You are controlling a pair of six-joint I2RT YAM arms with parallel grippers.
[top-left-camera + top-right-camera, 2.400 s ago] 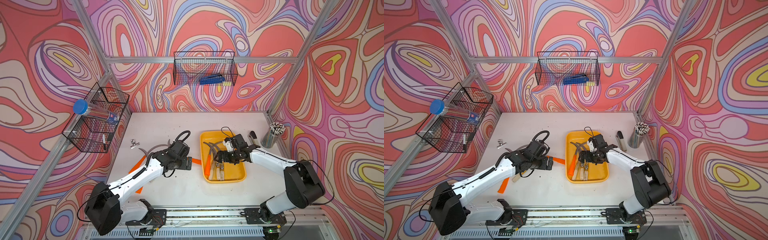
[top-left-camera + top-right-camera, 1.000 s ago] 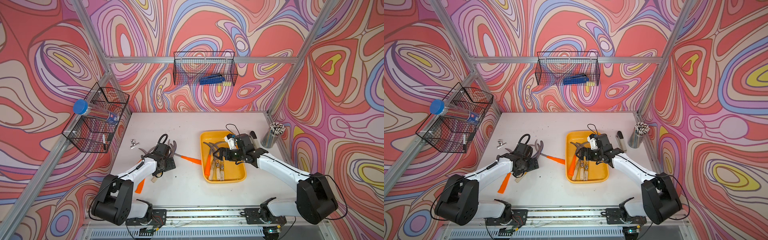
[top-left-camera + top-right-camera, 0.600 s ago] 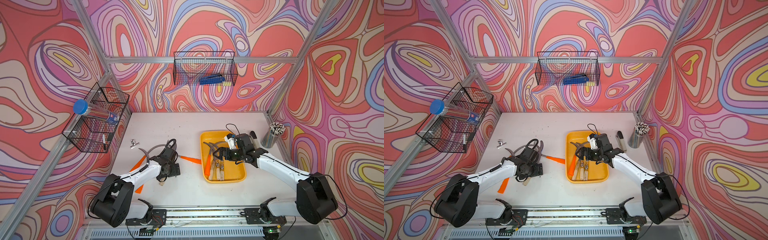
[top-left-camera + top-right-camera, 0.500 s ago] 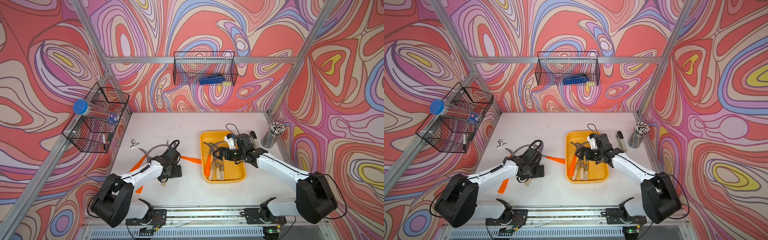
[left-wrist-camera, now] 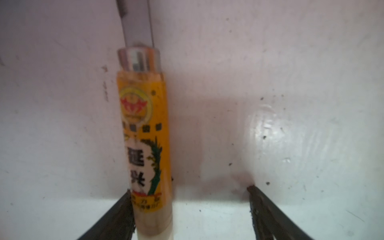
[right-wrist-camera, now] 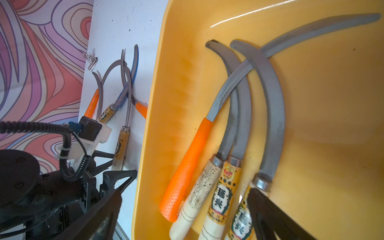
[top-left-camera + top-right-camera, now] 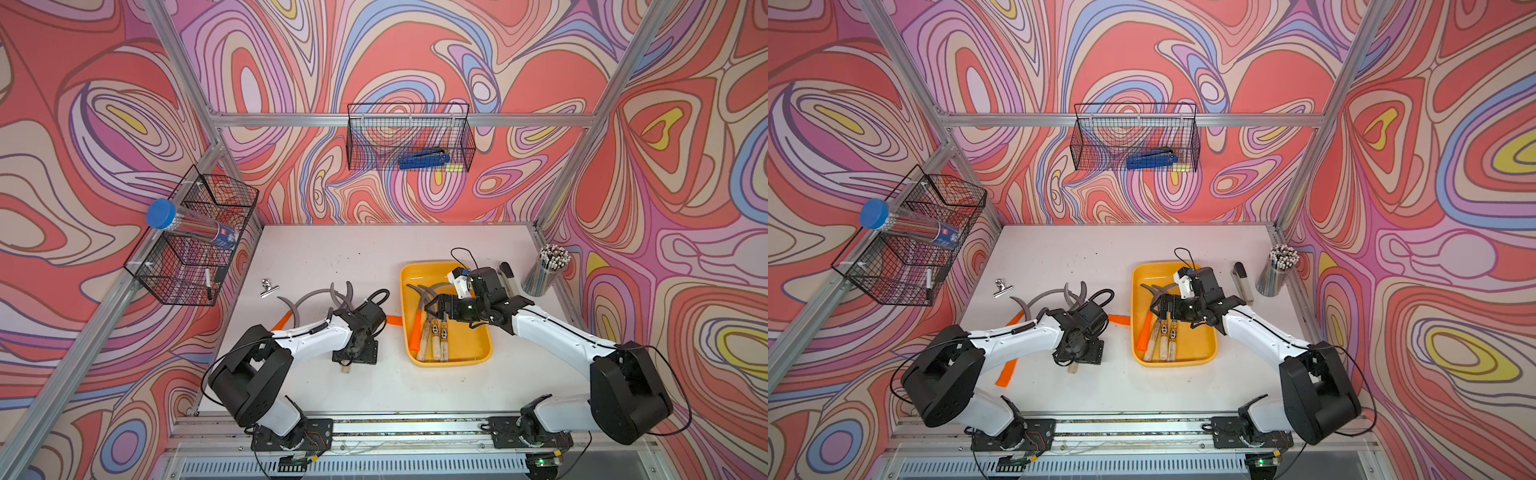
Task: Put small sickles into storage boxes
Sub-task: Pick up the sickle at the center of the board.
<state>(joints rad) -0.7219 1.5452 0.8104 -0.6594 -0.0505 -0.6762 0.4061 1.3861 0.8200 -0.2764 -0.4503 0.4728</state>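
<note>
Left wrist view: our left gripper point(image 5: 189, 189), open, straddles the sickle point(image 5: 145, 135) lengthwise, no grip yet; in a top view, sickle point(image 7: 345, 368) sits lower centre.

Robotics lab test cell; aluminium frame point(image 7: 399, 120) boxes in a white tabletop point(image 7: 332, 249); swirl-print wall panels point(image 7: 83, 124); wire baskets point(image 7: 374, 137) hooked on the frame; two robot arms point(image 7: 552, 336) mounted on a front rail point(image 7: 415, 426).
</note>
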